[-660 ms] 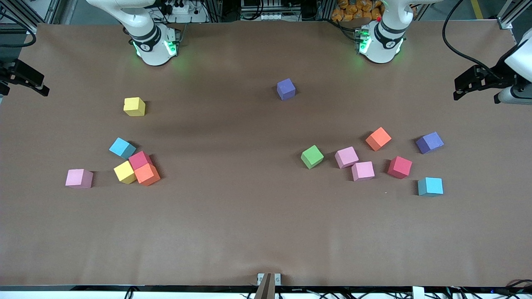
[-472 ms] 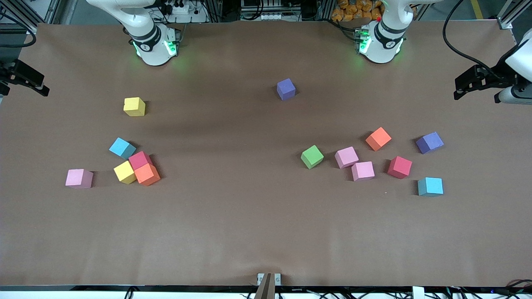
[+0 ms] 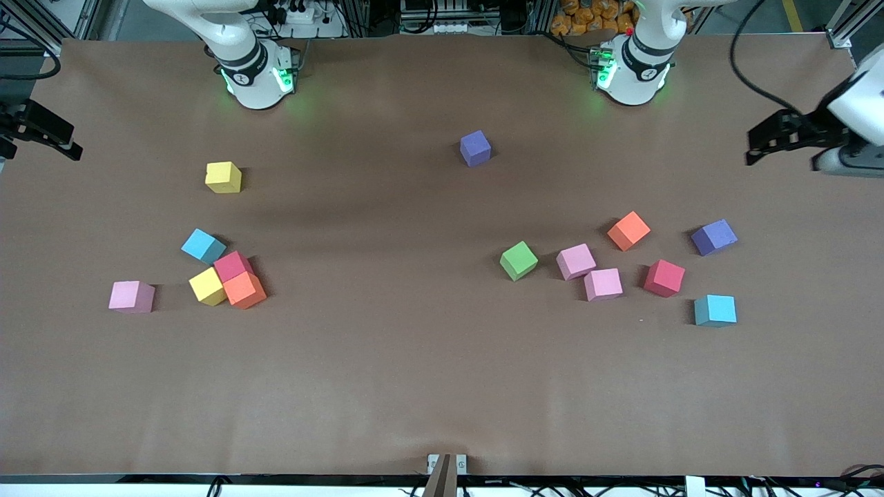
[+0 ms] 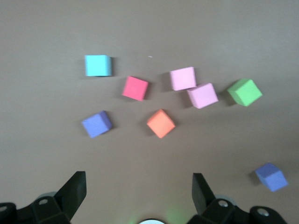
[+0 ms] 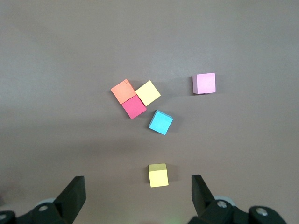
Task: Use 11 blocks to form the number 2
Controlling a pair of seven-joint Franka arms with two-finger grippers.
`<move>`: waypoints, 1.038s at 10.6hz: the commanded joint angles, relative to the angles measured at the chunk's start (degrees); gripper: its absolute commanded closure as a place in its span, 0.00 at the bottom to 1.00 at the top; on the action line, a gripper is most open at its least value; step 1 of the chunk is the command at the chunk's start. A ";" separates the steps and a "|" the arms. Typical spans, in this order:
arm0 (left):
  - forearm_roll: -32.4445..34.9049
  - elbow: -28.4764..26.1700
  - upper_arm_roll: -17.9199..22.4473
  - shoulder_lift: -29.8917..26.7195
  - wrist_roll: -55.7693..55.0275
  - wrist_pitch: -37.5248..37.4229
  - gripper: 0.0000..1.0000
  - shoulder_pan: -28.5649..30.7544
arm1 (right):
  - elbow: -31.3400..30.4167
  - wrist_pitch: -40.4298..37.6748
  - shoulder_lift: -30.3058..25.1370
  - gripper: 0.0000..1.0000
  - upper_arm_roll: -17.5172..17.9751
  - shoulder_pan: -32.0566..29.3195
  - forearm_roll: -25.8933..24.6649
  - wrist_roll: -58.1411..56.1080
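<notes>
Brown paper-covered table [image 3: 414,386], 14 scattered blocks [image 3: 518,261].

Fourteen loose foam blocks [image 3: 519,261], no digit formed. Lower left of front view: touching cluster of red, yellow, orange [image 3: 244,290]; blue, pink, yellow nearby. Upper centre: lone purple [image 3: 475,148]. Right of centre: green, two pinks, orange, red, purple, blue, scattered.

Orange, pink, yellow, purple, green, light-blue, red blocks [image 3: 519,261] on brown table [image 3: 387,373]
</notes>
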 commanded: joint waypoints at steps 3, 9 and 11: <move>-3.04 -5.83 -14.85 0.28 -15.02 2.52 0.00 -0.92 | 0.31 -0.49 1.48 0.00 -0.02 1.71 -0.02 0.69; -9.27 -19.53 -30.23 -0.33 -43.26 13.77 0.00 -2.24 | -0.57 5.82 14.47 0.00 0.07 4.89 1.21 -0.09; -10.59 -25.34 -34.89 -0.69 -48.79 20.26 0.00 -1.89 | -0.65 11.18 19.39 0.00 0.07 4.80 1.22 -4.29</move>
